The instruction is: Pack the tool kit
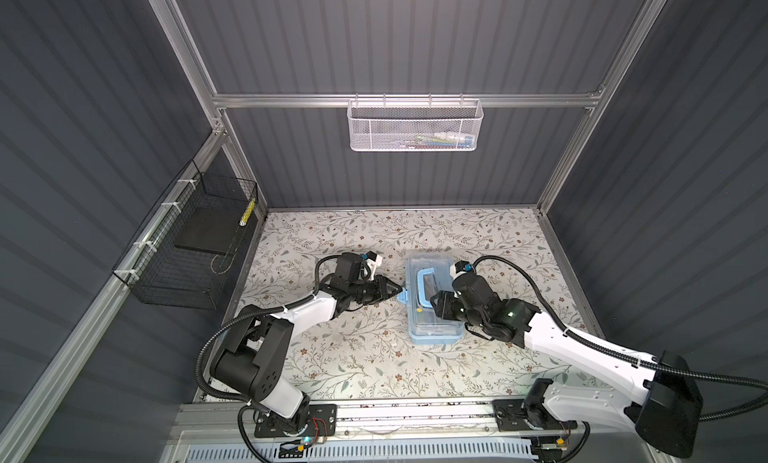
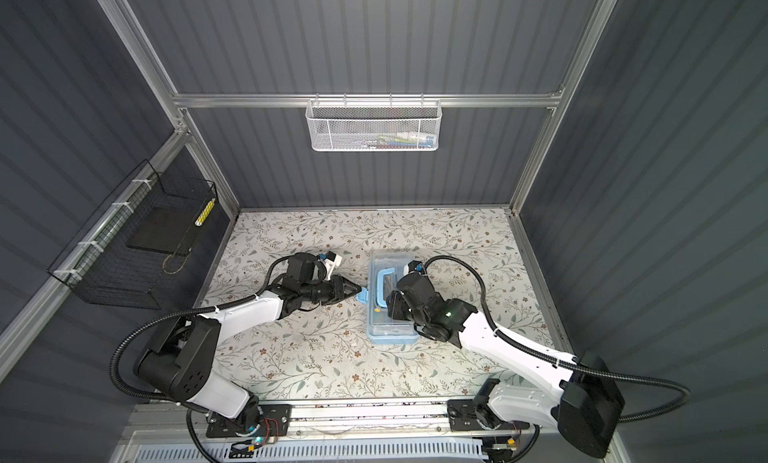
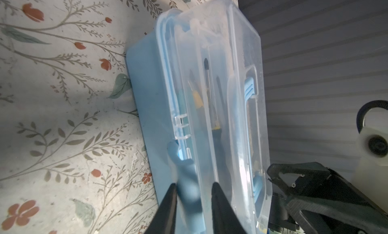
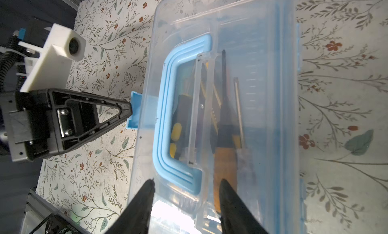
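The tool kit [image 1: 428, 332] [image 2: 386, 332] is a light-blue box lying in the middle of the floral table, with its clear lid [image 4: 262, 96] down. Screwdrivers [image 4: 224, 170] and other tools show through the lid, beside the blue handle [image 4: 165, 117] [image 3: 249, 88]. My left gripper [image 1: 401, 291] [image 2: 360, 292] [image 3: 194, 184] sits at the box's left side. Its jaws stand slightly apart around the blue latch [image 3: 182, 167] [image 4: 134, 111], with a small gap on one side. My right gripper [image 1: 432, 305] [image 2: 388, 307] [image 4: 187, 180] is open over the lid, by one end of the handle, with nothing between its fingers.
A white mesh basket [image 1: 415, 128] [image 2: 374, 128] with a few items hangs on the back rail. A black wire basket [image 1: 187, 253] [image 2: 137, 249] is fixed to the left wall. The floral table [image 1: 353, 357] is bare around the box.
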You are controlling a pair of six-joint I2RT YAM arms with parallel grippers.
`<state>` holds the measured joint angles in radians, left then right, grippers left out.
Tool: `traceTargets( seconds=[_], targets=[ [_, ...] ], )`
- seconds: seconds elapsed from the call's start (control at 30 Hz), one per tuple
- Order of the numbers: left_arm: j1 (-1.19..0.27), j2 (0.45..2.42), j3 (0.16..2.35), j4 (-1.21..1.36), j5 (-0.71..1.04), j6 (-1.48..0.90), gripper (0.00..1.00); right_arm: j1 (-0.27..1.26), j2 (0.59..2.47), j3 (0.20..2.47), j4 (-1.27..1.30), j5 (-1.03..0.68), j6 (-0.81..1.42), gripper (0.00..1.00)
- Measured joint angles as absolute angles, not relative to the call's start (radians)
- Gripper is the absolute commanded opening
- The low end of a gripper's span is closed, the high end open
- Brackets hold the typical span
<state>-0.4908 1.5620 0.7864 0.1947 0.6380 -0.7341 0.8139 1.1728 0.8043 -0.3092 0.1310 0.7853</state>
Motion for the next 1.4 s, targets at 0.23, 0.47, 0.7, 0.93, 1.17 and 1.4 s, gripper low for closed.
traceTargets(
  seconds=[0.23,0.47,0.7,0.93,1.17,1.4],
  targets=[
    [-0.508,1.562,0.786,0.196,0.641,-0.734,0.3,0.814,1.174,0.804,-0.307,0.13,0.785,0.51],
    [-0.519,1.562,0.786,0.206,0.641,-0.735,0.3,0.814,1.174,0.804,-0.307,0.126,0.785,0.51],
    [-0.53,1.562,0.791,0.204,0.64,-0.734,0.3,0.814,1.177,0.804,-0.302,0.126,0.785,0.51],
    [-0.538,1.562,0.793,0.206,0.64,-0.734,0.29,0.814,1.177,0.804,-0.3,0.126,0.785,0.51],
    [-0.542,1.563,0.801,0.21,0.64,-0.734,0.27,0.814,1.177,0.804,-0.3,0.126,0.785,0.51],
    [-0.545,1.573,0.802,0.207,0.628,-0.725,0.27,0.814,1.178,0.804,-0.3,0.126,0.785,0.51]
  ],
)
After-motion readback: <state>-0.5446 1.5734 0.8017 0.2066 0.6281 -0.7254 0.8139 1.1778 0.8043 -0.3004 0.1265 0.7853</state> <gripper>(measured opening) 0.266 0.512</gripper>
